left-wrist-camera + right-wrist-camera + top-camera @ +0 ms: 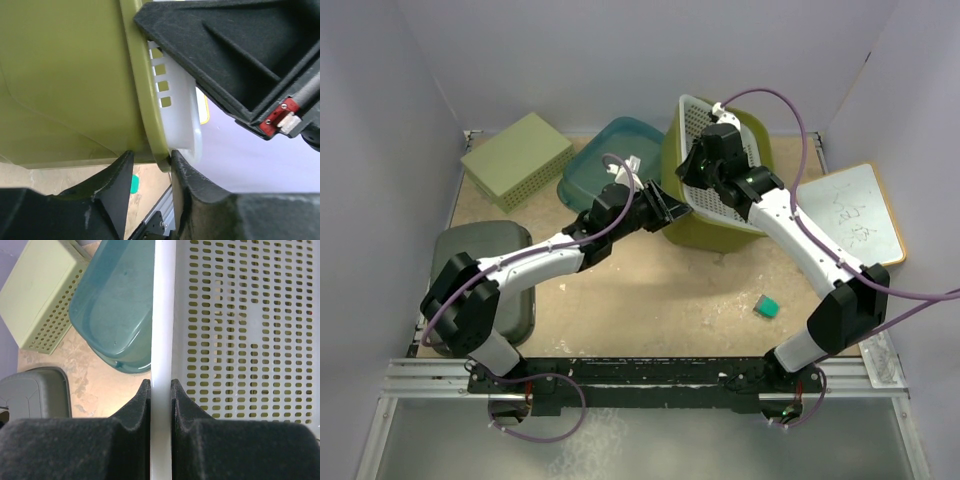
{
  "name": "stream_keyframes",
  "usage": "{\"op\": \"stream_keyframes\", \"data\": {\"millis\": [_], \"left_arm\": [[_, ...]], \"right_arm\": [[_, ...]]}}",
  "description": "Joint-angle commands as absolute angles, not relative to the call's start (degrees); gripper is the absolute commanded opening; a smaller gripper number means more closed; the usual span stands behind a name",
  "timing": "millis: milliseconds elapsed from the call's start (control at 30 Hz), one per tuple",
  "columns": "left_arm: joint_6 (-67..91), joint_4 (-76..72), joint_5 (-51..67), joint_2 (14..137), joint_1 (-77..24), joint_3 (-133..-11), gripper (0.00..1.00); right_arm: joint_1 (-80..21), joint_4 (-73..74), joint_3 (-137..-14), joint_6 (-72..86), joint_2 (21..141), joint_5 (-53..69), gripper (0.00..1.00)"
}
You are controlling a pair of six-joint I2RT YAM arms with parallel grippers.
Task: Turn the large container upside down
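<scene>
The large olive-green container stands at the back centre, open side up. The white perforated basket lies tilted in it. My left gripper is at the container's left rim. In the left wrist view its jaws are open and straddle the end of the olive rim; the right finger touches it and the left finger stands apart. My right gripper is shut on the basket's white rim, with the basket's mesh to the right of the jaws.
An upturned teal bin sits just left of the container. A pale-green perforated box is at the back left and a grey bin at the near left. A whiteboard lies at the right, and a small teal block lies in front.
</scene>
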State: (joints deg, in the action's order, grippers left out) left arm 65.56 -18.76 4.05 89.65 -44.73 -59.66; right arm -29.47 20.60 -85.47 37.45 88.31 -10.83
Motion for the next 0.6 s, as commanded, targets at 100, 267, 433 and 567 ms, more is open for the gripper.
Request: {"op": "stream_keyframes", "data": {"millis": [100, 267, 433, 567], "left_arm": [[67.8, -20.0, 2.5, 93.5, -44.9, -63.1, 0.09], [69.8, -18.9, 0.5, 94.5, -45.0, -63.4, 0.00], [70.8, -17.1, -2.4, 94.3, -44.9, -61.7, 0.00], [71.1, -15.5, -3.4, 94.5, -44.9, -61.0, 0.00]], "right_arm": [[-29.5, 17.7, -86.1, 38.2, 84.1, -8.0, 0.00], [-29.4, 21.4, -87.7, 33.8, 83.3, -10.5, 0.00], [-28.5, 21.7, -86.5, 33.2, 81.1, -12.1, 0.00], [-27.8, 21.2, -85.3, 33.3, 78.7, -12.8, 0.00]]}}
